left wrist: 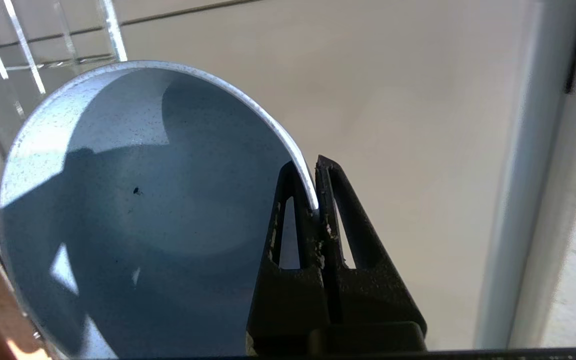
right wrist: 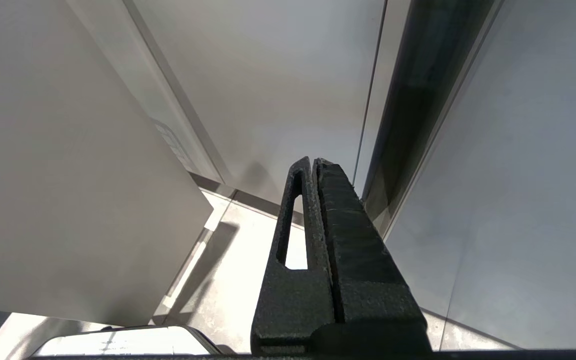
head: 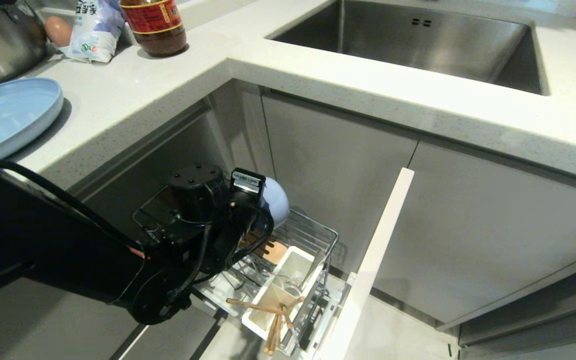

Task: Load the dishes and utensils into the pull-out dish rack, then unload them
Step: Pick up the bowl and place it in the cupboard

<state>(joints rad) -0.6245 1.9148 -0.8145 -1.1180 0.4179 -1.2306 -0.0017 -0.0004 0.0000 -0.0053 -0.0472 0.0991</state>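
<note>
- Pale blue bowl [left wrist: 133, 210]: matte, faintly speckled, with a thin lighter rim; it is tipped on edge over the rear part of the pull-out dish rack [head: 313, 240], its hollow facing the left wrist camera.
- Left gripper [left wrist: 313, 200]: its black fingers pinch the bowl's rim, one finger inside the hollow and one outside. In the head view the arm reaches down below the worktop edge, and only a curve of the bowl's outside [head: 275, 200] shows past it.
- The rack is a chrome wire basket fixed to a narrow pale cabinet front [head: 375, 260], drawn out from under the worktop near the steel sink [head: 418, 40].
- White plastic utensil cup [head: 288, 290]: at the rack's front, holding the light wooden chopsticks [head: 273, 320], which lean out over its near edge.
- Pale blue plate [head: 8, 115]: round and low-rimmed, lying flat near the worktop's left edge.
- Right gripper [right wrist: 315, 170]: jaws pressed together on nothing, hanging beside plain cabinet panels.
</note>
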